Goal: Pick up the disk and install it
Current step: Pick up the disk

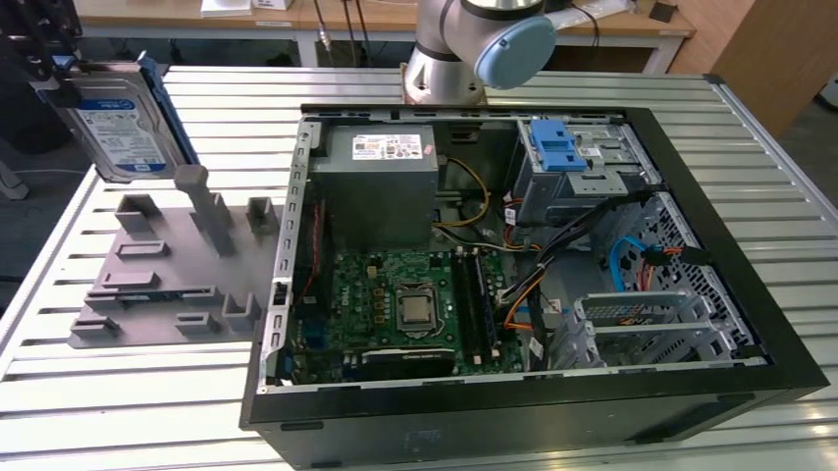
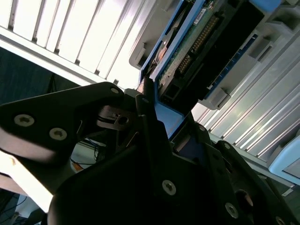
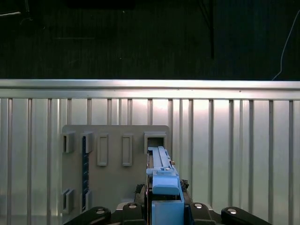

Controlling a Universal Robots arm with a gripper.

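Well, the disk (image 1: 121, 123) hangs upright in the air, clamped between the arm's fingers (image 2: 146, 112).
It hovers over the grey slotted fixture plate (image 1: 157, 275) on the ribbed metal desk (image 1: 131, 412), at the exterior view's left, well apart from the open computer case (image 1: 524, 417) and its blue-latched drive cage (image 1: 576, 162).

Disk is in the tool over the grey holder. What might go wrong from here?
The tool pinches the disk by one carrier edge, so it may slip or tilt. Its lower corner hangs near the tall post of the grey holder and might catch. Loose cables crowd the case and may snag it.
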